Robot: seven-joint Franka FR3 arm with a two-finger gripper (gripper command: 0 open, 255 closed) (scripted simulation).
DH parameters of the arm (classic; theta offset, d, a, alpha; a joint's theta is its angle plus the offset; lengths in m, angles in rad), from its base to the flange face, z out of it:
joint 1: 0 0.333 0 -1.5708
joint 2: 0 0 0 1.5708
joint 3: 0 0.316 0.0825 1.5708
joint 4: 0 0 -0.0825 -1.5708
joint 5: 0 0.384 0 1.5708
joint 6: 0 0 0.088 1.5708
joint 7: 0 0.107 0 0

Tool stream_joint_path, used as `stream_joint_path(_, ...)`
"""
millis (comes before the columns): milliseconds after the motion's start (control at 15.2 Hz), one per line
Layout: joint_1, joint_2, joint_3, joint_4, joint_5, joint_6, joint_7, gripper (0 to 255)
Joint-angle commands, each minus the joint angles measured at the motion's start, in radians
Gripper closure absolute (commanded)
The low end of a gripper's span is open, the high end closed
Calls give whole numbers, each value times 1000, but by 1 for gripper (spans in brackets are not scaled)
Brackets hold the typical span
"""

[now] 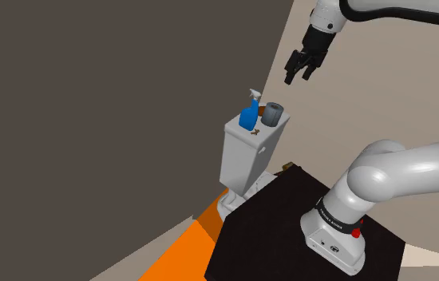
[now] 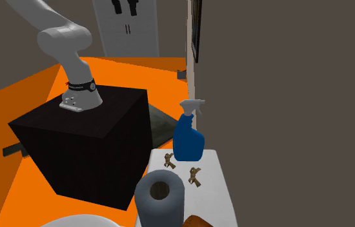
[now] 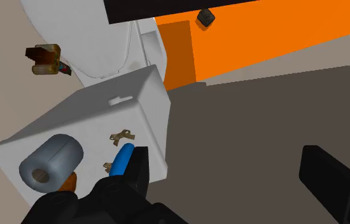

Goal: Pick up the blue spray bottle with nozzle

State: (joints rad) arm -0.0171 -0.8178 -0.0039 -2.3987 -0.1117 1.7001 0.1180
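Shoulder view: white toilet tank [image 1: 246,160] with a flat lid, bearing the items listed below.
- Blue spray bottle [image 1: 248,118], with a white nozzle on top. It stands upright on the lid, at the end toward this view's left.
- Grey roll [image 1: 272,115], on the same lid, just beside the bottle toward this view's right.
- Gripper [image 1: 299,76], all black. It hangs in the air above the tank, up and to the right of the roll, and well apart from the bottle. Its fingers are spread with nothing between them.
- Black stand [image 1: 278,219] at the lower right, with the arm's base mounted on top. An orange floor [image 1: 186,254] lies beside it.

Second exterior view: the bottle stands upright at the far end of the lid, close to a dark wall.
- Two small brown pieces [image 2: 168,160] lie flat on the lid between the bottle and the roll.
- The roll lies nearest the camera with its hollow core facing it.
- A brown object [image 2: 199,222] sits at the picture's bottom edge, just beside the roll. What kind of object it is cannot be told.

Wrist view: the fingers [image 3: 135,175] are set wide apart, holding nothing. The tank lid lies below them. The bottle shows as a blue sliver at the tip of one finger. A dark cube [image 3: 206,17] sits on the orange floor.
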Motion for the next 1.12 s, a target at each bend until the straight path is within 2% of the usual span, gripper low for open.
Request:
stream_joint_path(0, 0, 0, 0, 0, 0, 0, 0, 0)
stream_joint_path(594, -16, 285, -162, 78, -40, 186, -183, 0)
stream_joint_path(1056, -14, 549, -270, 215, -3, 291, -341, 0)
